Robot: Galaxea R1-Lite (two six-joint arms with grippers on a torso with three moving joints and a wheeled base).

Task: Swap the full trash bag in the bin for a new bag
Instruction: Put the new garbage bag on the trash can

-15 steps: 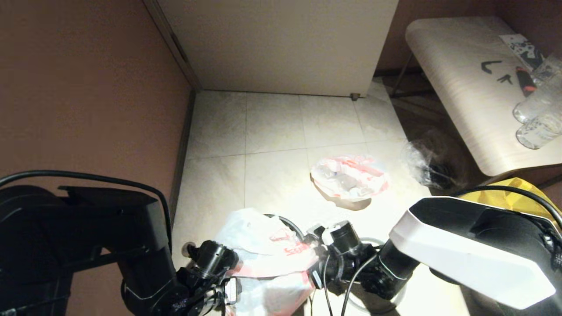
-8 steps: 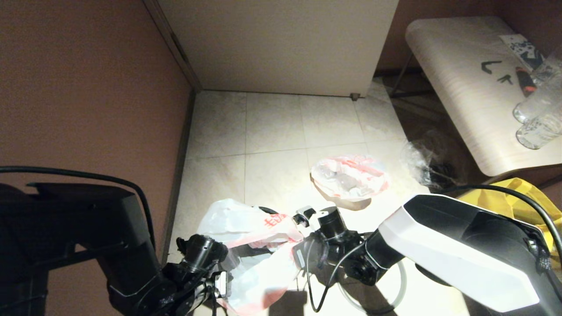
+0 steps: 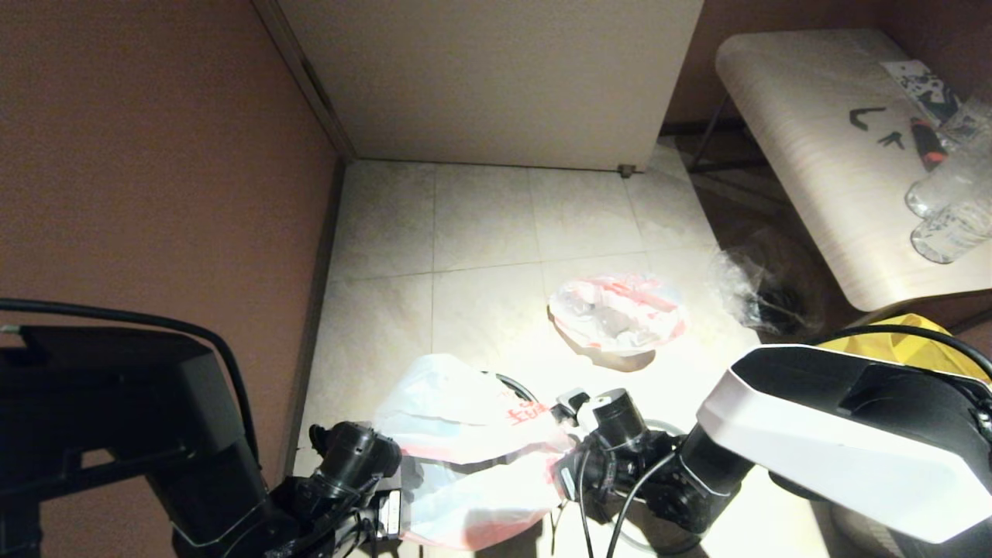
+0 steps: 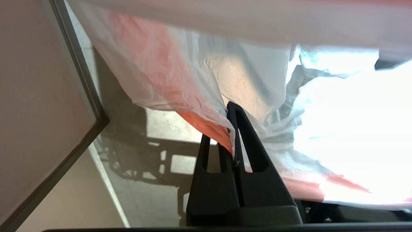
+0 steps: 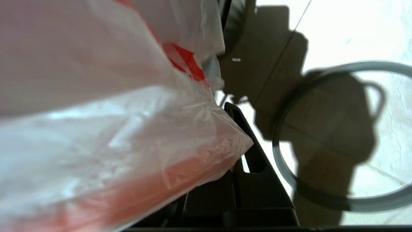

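Nearest to the robot, both arms hold the new bag (image 3: pixel 465 449) low over the floor. The left gripper (image 4: pixel 232 129) has its jaws pressed together on the pinkish-red edge strip of the bag, as the left wrist view shows. The right gripper (image 3: pixel 570 473) pinches the opposite edge; in the right wrist view the film covers most of its jaws, but they appear closed on it. The bag is stretched between the two grippers, and its mouth hangs partly open.

Under the bag only a dark curved edge of the bin (image 3: pixel 511 384) is visible, so I cannot tell how well the bag is placed over it. The grey ring rim (image 5: pixel 322 193) lies flat on the tiles beside the right gripper, apart from the bin.

Farther away, the full trash bag (image 3: pixel 618 311) rests on the floor, already out of the bin.

I judge that the step in hand is fitting the new bag. The next move probably needs the two grippers to pull apart to open the mouth wider, then to lower it around the bin, without tearing the thin film.
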